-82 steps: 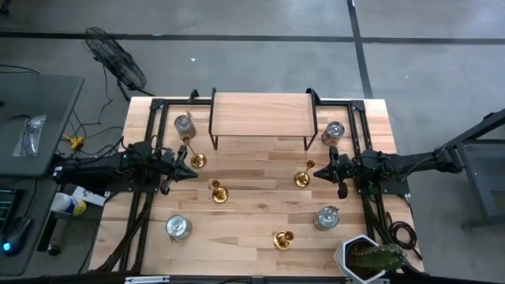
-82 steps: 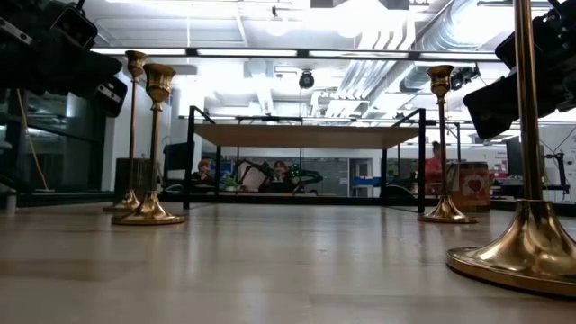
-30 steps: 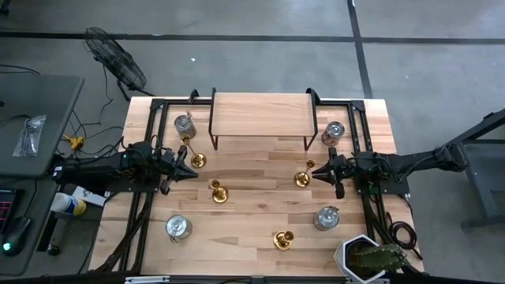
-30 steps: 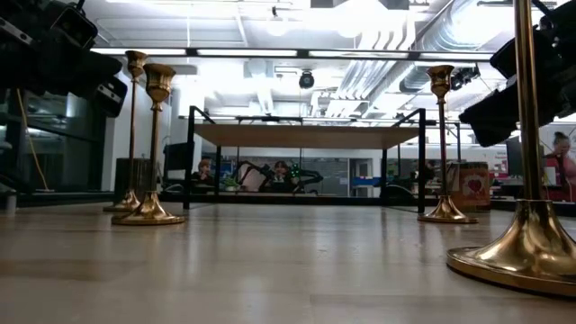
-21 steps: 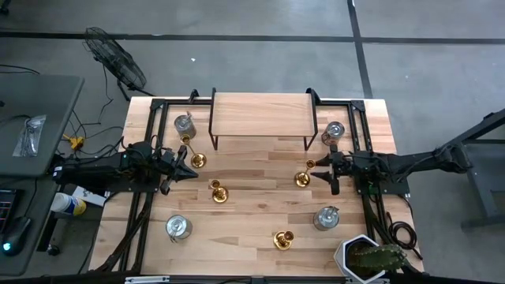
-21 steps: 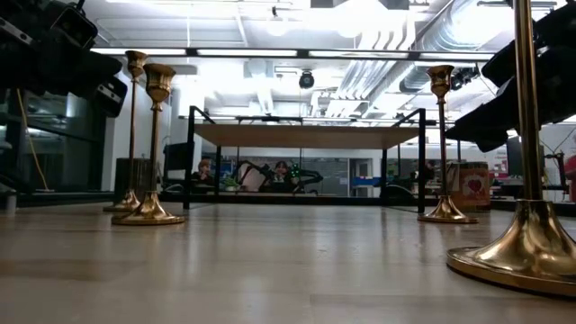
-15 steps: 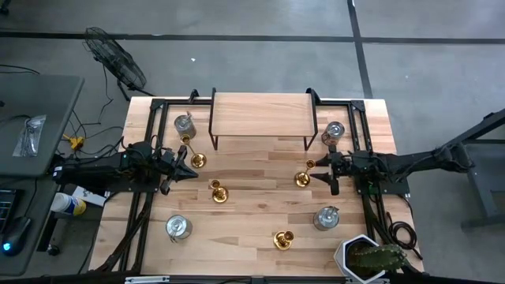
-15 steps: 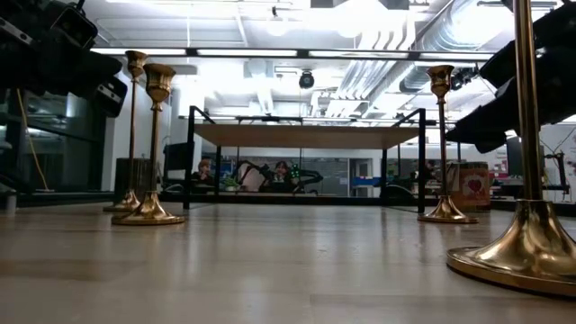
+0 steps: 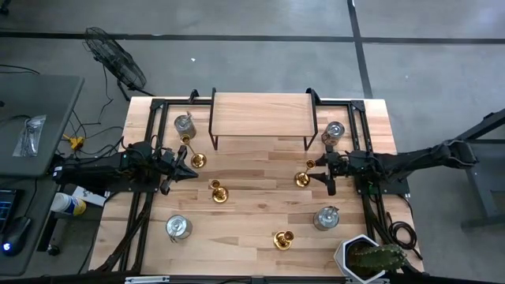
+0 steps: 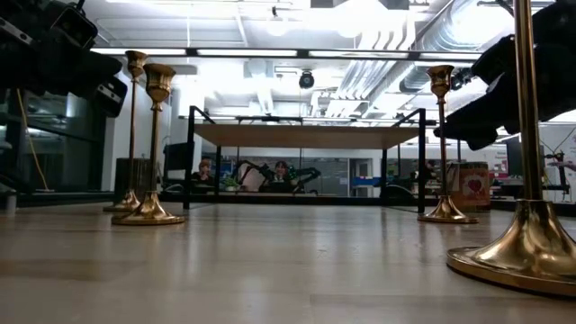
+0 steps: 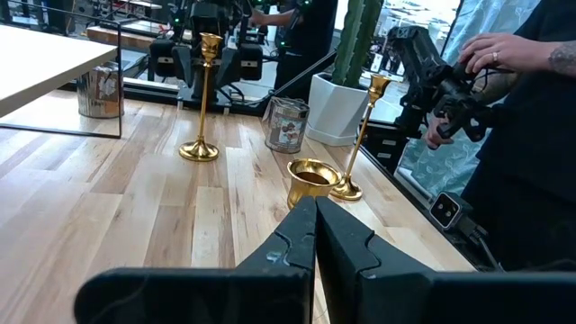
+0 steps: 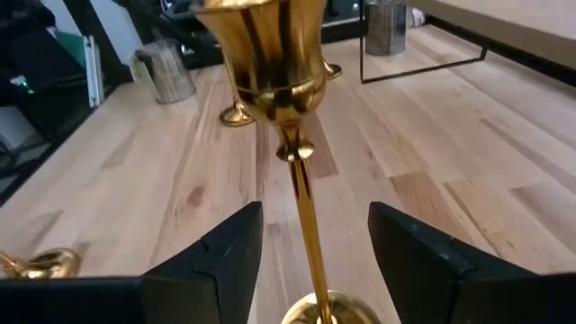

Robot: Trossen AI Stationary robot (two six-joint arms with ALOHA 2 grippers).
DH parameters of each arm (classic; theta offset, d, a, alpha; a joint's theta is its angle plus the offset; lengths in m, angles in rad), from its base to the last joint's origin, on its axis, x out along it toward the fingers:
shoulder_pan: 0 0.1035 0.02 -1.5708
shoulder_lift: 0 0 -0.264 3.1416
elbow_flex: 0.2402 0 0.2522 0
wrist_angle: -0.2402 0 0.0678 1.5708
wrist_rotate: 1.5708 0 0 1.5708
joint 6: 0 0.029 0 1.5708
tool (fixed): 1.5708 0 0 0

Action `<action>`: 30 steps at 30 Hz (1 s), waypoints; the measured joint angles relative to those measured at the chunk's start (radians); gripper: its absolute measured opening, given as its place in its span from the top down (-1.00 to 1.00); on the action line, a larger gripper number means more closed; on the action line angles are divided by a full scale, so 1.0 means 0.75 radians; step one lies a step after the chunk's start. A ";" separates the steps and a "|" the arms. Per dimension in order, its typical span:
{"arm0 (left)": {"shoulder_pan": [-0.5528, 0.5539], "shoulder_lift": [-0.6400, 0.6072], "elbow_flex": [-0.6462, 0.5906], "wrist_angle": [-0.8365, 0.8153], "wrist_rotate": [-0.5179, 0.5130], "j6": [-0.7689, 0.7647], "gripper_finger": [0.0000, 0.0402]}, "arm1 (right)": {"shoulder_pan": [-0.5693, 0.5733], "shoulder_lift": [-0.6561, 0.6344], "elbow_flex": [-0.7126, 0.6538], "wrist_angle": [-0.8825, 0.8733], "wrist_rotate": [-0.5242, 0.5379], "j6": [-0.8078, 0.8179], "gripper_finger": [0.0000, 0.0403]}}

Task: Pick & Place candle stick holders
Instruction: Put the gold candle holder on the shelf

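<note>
The right gripper (image 9: 319,173) lies low over the right half of the wooden table (image 9: 260,217), its arm reaching in horizontally from the right edge of the high view. Its two fingers (image 12: 216,261) are about half open, one on each side of the thin stem of a brass candle stick holder (image 9: 304,178). In the right wrist view the stem rises in the gap between the fingers with clear wood visible on both sides, so nothing is clamped. In the low view this gripper (image 10: 486,94) appears at the upper right, level with the upper part of the holder.

The left gripper (image 9: 188,169) sits at the left of centre in the high view, with its arm extending in from the left edge. Its fingers (image 11: 292,238) are pressed together and hold nothing. It points toward a second candle stick holder (image 9: 218,192) standing just ahead of it.

A third candle stick holder (image 9: 194,158) stands at the upper left of the table, close beside the left gripper. A fourth candle stick holder (image 9: 282,238) stands near the lower edge, centre right. All four stand upright, each with a round flared base, a slender stem and a small cup top in polished gold metal.

A wooden riser shelf (image 9: 262,114) on a black frame occupies the upper centre. Four silver-grey metal jars (image 9: 184,124) stand toward the corners of the work area. A potted cactus (image 9: 368,259) sits at the lower right corner.
</note>
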 joint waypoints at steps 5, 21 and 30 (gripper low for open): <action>0.001 0.000 0.000 0.000 0.001 0.000 1.00 | 0.000 0.086 0.002 0.089 -0.002 -0.009 0.04; 0.000 0.000 0.000 0.000 0.000 0.000 1.00 | -0.001 0.193 0.004 0.219 0.000 -0.009 0.56; 0.000 0.000 0.000 0.000 0.000 0.000 1.00 | 0.000 0.193 0.006 0.239 0.005 -0.010 0.84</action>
